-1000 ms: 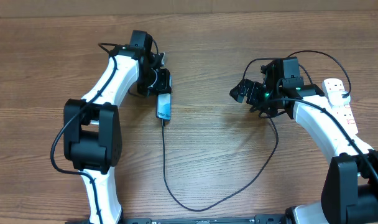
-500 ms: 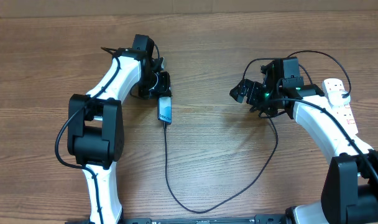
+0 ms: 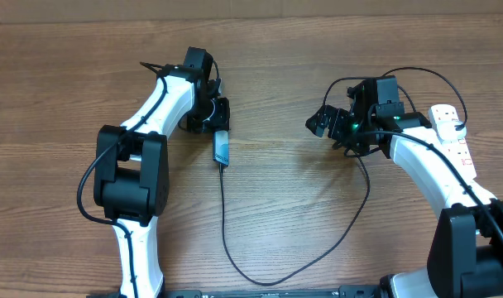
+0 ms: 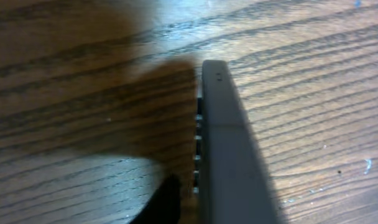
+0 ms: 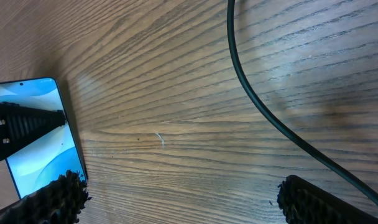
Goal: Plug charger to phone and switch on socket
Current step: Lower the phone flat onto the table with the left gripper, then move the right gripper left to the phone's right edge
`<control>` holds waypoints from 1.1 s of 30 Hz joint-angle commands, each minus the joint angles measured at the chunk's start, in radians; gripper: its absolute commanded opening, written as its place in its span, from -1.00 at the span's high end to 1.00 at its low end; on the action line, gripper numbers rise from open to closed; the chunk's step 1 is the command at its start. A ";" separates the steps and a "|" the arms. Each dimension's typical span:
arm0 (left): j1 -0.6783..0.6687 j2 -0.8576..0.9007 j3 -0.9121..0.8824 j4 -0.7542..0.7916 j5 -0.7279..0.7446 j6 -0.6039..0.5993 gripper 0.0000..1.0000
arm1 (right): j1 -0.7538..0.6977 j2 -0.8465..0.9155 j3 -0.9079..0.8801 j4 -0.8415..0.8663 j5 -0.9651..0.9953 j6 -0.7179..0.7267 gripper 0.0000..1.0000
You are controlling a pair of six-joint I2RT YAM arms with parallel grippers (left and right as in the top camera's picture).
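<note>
The phone (image 3: 222,147) stands on its long edge on the table with its light blue screen facing right. My left gripper (image 3: 213,116) is at its far end and looks shut on it. The left wrist view shows the phone's grey edge (image 4: 232,149) beside one dark finger (image 4: 164,202). The charger cable (image 3: 260,278) meets the phone's near end, loops toward the front edge and runs up under my right arm, where its plug is hidden. My right gripper (image 3: 324,124) is open and empty above bare wood (image 5: 183,199). Its view shows the phone (image 5: 40,155) and cable (image 5: 257,106).
The white socket strip (image 3: 452,132) with red switches lies at the far right, partly hidden under my right arm. Thicker black robot cables arch over both arms. The table is bare wood, with a cardboard edge along the back.
My left arm has swung a little to the right. The phone has shifted slightly right and toward the front with it. The right arm has not moved.
</note>
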 commanded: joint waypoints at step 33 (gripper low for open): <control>-0.002 0.000 0.003 -0.006 0.159 -0.007 0.92 | -0.003 -0.005 0.013 0.089 -0.016 0.035 -1.00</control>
